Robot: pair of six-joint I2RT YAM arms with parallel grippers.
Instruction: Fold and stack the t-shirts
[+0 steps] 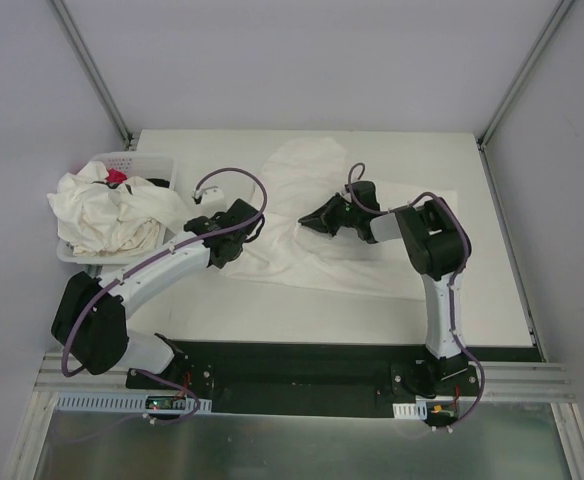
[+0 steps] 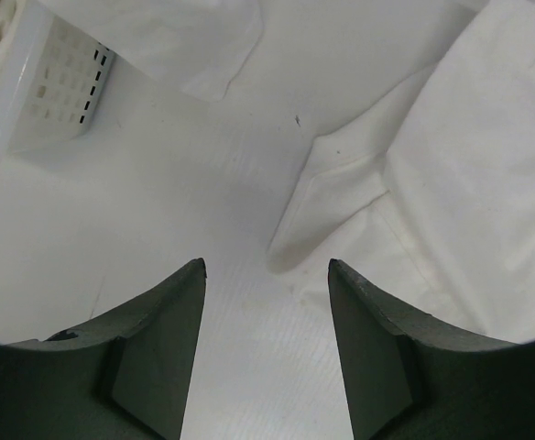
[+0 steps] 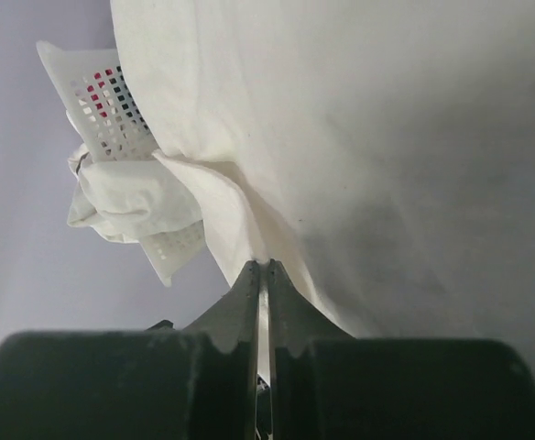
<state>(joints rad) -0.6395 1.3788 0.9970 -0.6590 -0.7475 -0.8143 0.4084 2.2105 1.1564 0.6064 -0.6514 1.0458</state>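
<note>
T-shirt (image 1: 362, 262) lies spread on the table (image 1: 272, 310), right of centre. Long axis runs roughly left-right; collar end not discernible. Right gripper (image 3: 260, 266) is fully closed, pinching a fold of its left part. Left gripper (image 2: 266, 266) is half open and empty, over bare table beside the left edge. Other t-shirts (image 1: 102, 215) are heaped in the basket (image 1: 142, 160), far left.

The left arm (image 1: 162, 262) and right arm (image 1: 442, 300) had white shells, black joints, purple cables (image 1: 234, 172) and dark end effector fingers (image 2: 148, 357).
</note>
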